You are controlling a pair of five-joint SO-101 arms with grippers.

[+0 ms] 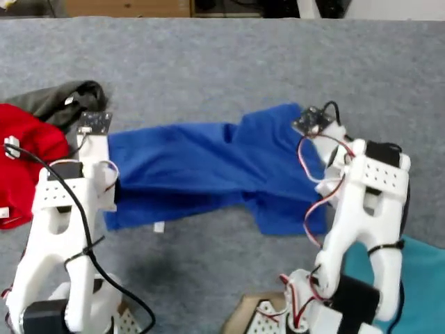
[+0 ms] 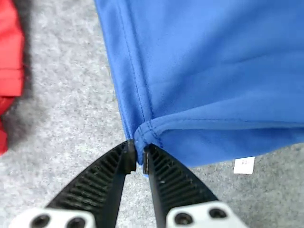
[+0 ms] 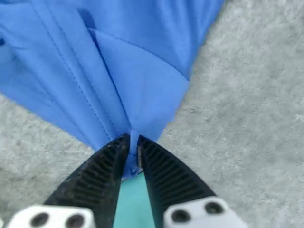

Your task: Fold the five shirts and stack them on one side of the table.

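The blue shirt (image 1: 208,170) lies across the middle of the table (image 1: 243,62), pulled long from nine o'clock to three o'clock, and each end is held. The left gripper (image 2: 137,159) is closed tight on the folded hem corner at the nine o'clock end, close to the white tag (image 2: 244,165); the right gripper (image 3: 129,147) is pinched on a bunched pleat of cloth at the three o'clock end. Holding both ends seems meant to keep the cloth taut and flat so a fold can be carried over cleanly; the middle is rumpled, so the fold looks unfinished. The red shirt (image 1: 24,160) waits at nine o'clock on the table edge; the grey shirt (image 1: 59,101) sits at ten o'clock; the teal shirt (image 1: 424,292) lies at four o'clock; none looks folded, so the task seems early.
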